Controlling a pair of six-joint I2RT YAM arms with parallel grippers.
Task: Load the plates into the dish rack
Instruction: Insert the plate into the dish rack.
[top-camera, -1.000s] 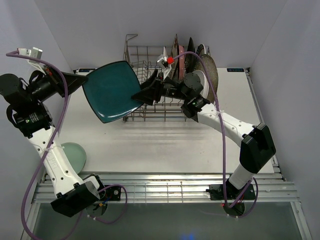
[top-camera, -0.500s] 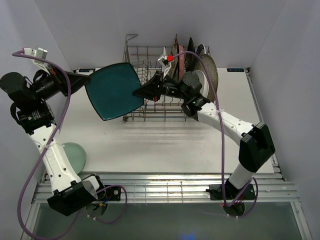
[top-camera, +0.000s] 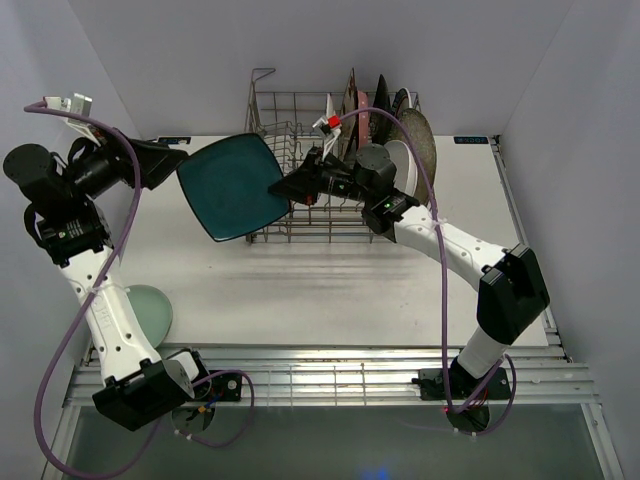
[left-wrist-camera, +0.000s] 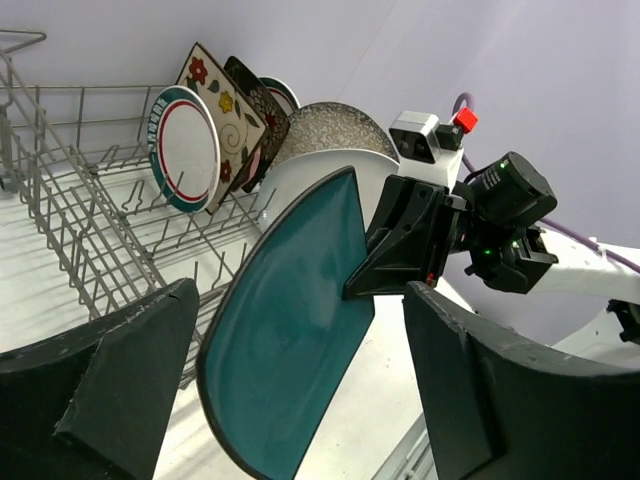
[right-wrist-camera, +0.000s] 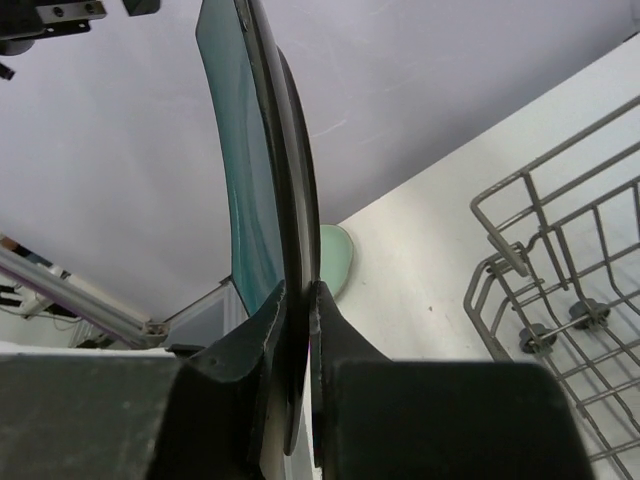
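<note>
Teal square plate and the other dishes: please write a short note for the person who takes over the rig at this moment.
Left gripper: open, fingers on either side of the teal square plate, not gripping it.
Right gripper: shut on that plate's edge, holding it in the air just left of the dish rack.
Done: several plates stand upright at the rack's right end.
Left: slot the teal plate into the rack, then load the pale green plate lying on the table by the left arm.
</note>
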